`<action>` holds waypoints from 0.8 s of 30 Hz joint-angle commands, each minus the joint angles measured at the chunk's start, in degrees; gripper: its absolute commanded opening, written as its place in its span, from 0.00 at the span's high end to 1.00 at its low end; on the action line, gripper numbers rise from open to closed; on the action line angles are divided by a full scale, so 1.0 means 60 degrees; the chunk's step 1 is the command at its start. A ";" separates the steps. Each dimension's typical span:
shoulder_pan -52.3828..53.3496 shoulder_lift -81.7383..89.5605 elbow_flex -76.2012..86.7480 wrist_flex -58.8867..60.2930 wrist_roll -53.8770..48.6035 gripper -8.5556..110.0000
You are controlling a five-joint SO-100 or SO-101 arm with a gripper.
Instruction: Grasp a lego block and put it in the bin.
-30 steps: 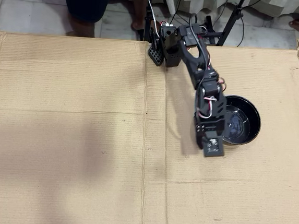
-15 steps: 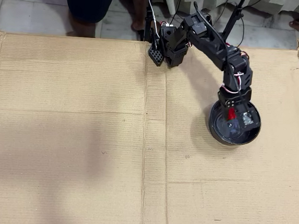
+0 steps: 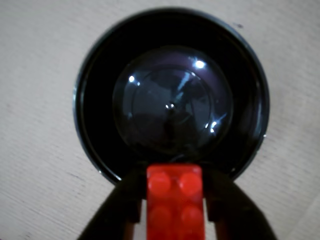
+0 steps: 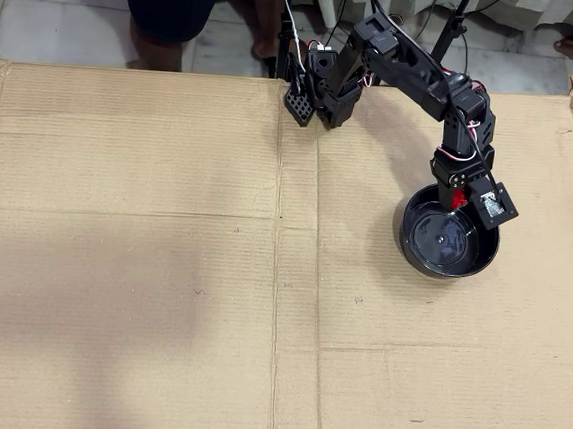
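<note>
The pick-up looks done: the gripper is clamped on the red lego block, dark fingers pressing either side of it in the wrist view. It hangs at the rim of the black bin, whose shiny inside shows nothing in it. From overhead the bin sits on the cardboard worktop toward the right edge, nearer the far right corner, with the arm reaching over it. What's left, I'd say, is only the release, perhaps after edging closer to the centre
</note>
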 commanded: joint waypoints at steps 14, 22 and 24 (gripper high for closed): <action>0.0410 0.0542 0.0615 -0.1816 -0.0059 0.78; 0.2183 0.0557 0.0542 -0.1890 -0.0103 0.79; 0.2754 0.0557 0.0513 -0.1890 -0.0103 0.79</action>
